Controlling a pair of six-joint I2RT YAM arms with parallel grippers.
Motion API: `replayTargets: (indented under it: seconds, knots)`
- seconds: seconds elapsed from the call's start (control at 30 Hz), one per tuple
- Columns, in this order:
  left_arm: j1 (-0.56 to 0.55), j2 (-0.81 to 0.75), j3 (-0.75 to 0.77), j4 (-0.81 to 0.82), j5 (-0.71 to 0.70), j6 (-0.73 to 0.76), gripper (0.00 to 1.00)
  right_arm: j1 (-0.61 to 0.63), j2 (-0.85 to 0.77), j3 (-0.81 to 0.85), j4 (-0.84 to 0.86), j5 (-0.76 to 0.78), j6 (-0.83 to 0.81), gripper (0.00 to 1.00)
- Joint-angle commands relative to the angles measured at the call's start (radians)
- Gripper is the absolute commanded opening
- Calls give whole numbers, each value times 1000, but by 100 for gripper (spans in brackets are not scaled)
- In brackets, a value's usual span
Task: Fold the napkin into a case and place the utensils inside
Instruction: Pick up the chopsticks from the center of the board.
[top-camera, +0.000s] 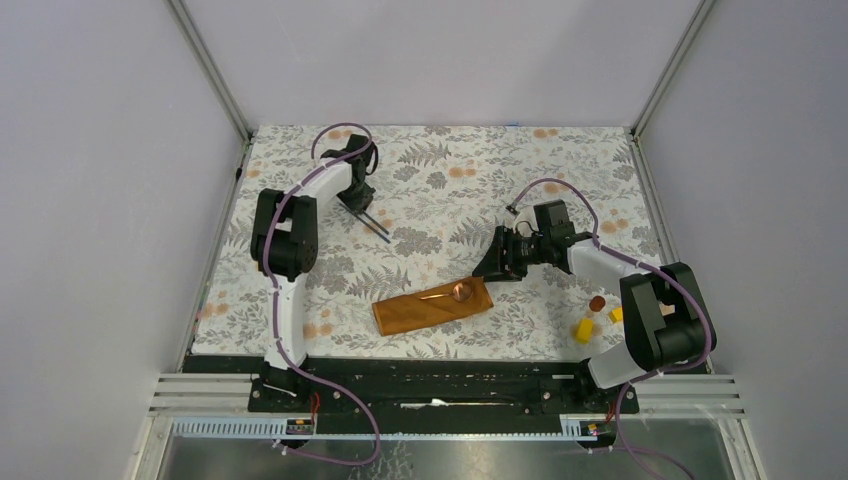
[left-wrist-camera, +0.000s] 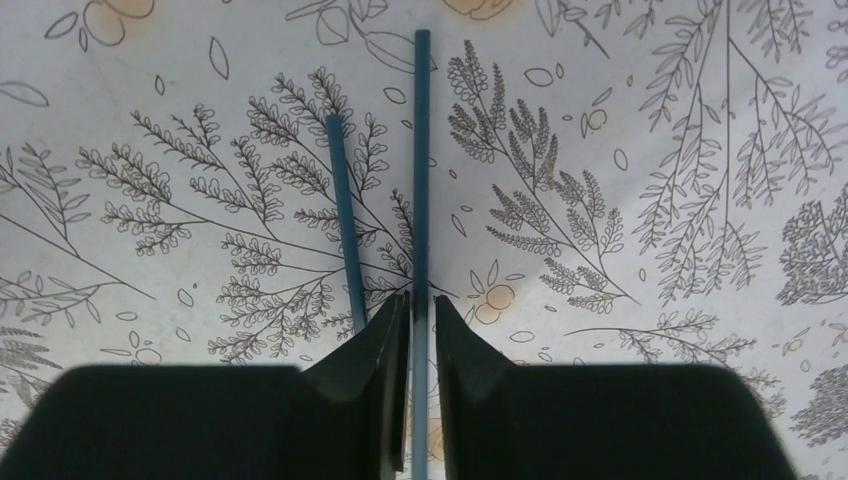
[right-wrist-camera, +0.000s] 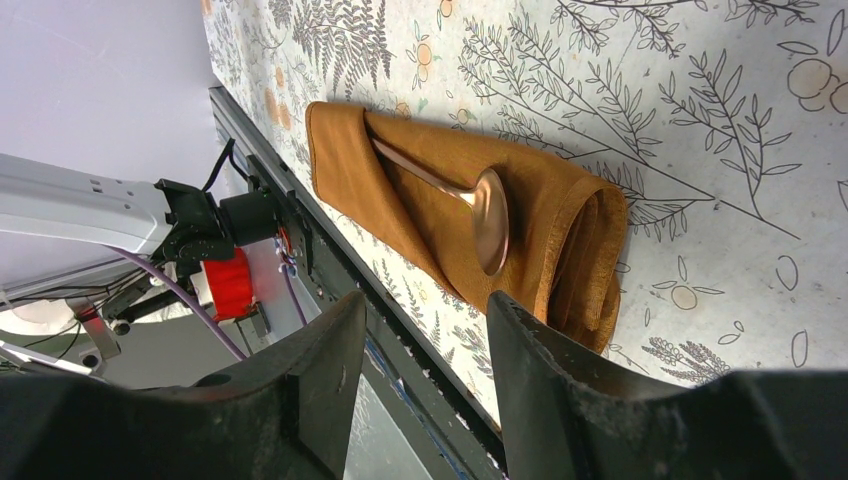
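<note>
The rust-orange napkin, folded into a case (top-camera: 420, 310), lies near the tablecloth's front edge. The copper spoon (top-camera: 458, 292) lies on it, bowl at the right end and handle tucked under the diagonal pocket edge; both also show in the right wrist view, the case (right-wrist-camera: 565, 230) and the spoon (right-wrist-camera: 489, 222). My right gripper (top-camera: 497, 262) (right-wrist-camera: 425, 310) is open and empty, just right of the case. Two dark teal-blue rods (top-camera: 376, 223) lie at the back left. My left gripper (top-camera: 358, 196) (left-wrist-camera: 421, 305) is slightly open around one rod (left-wrist-camera: 421, 150); the other rod (left-wrist-camera: 343, 220) lies just left of the fingers.
Two small yellow blocks (top-camera: 582, 330) (top-camera: 615, 314) and a small brown round piece (top-camera: 597, 302) sit at the front right beside the right arm. The floral tablecloth (top-camera: 450, 170) covers the table. A black rail (top-camera: 430, 368) runs along the front edge. Grey walls close in three sides.
</note>
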Motion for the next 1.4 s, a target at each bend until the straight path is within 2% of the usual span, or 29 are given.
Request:
replayTargets:
  seconds: [0.0,0.1,0.3,0.37,0.43,0.47,0.5,0.53,0.57,0.6,0.93,1.1,1.37]
  knots:
    - [-2,4,29,-11,24,18,23,4,-16,-3,29,-23,4,54]
    - [-2,-31,23,-9,30,28,32,4,-14,-4,33,-27,4,55]
    - [-11,-169,-1,12,81,45,39,4,-6,-16,63,-38,18,54]
    - [-8,-230,-47,21,84,23,47,3,-8,-19,69,-38,21,54]
    - [0,-287,-111,35,101,-12,56,4,-11,-21,73,-40,23,54]
    - [8,-308,-154,45,125,-37,65,4,-11,-22,74,-42,25,54]
    - [16,-323,-178,46,147,-66,68,4,-11,-23,74,-44,27,54]
    - [24,-334,-198,47,166,-93,79,4,-11,-23,74,-46,27,54]
    - [29,-337,-206,47,188,-116,96,4,-11,-22,74,-47,29,54]
    - [31,-330,-199,32,202,-138,98,4,-11,-21,74,-49,29,54]
    - [29,-149,-62,-143,228,-279,98,4,-32,-23,110,-49,40,53]
    - [29,-80,-12,-166,203,-295,78,4,-35,-27,112,-49,40,53]
    - [31,40,59,-263,182,-291,68,3,-47,-48,138,-50,52,53]
